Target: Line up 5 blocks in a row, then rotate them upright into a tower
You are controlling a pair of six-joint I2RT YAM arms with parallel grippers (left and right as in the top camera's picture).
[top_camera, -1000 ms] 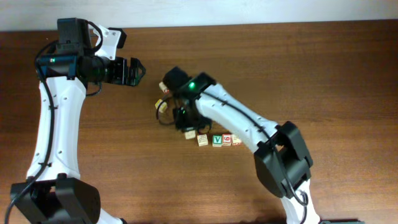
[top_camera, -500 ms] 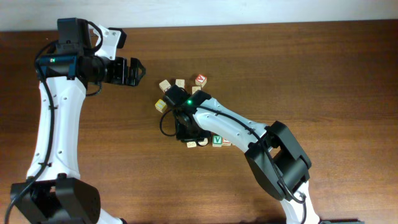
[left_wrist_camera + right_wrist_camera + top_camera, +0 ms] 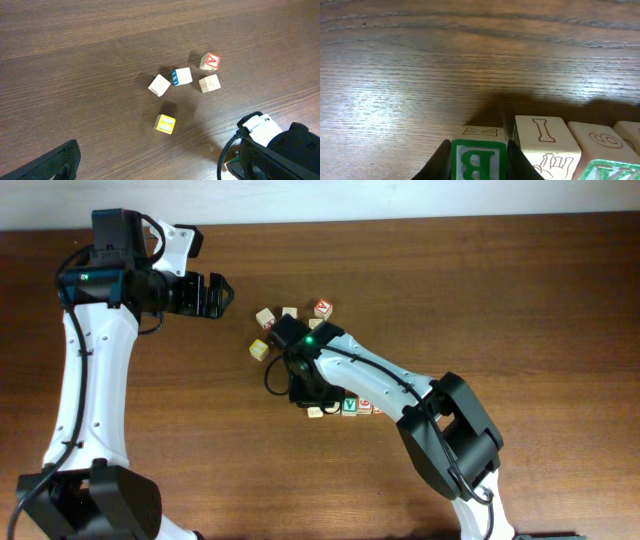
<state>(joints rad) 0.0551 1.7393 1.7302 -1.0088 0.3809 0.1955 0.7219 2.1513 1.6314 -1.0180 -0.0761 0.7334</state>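
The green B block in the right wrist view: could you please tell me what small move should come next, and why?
Probably open the right gripper and release the green B block: its fingers clamp it, already lined up beside the I block.

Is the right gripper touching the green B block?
Touching. In the right wrist view, the right gripper hugs the green B block on both sides, with no gap.
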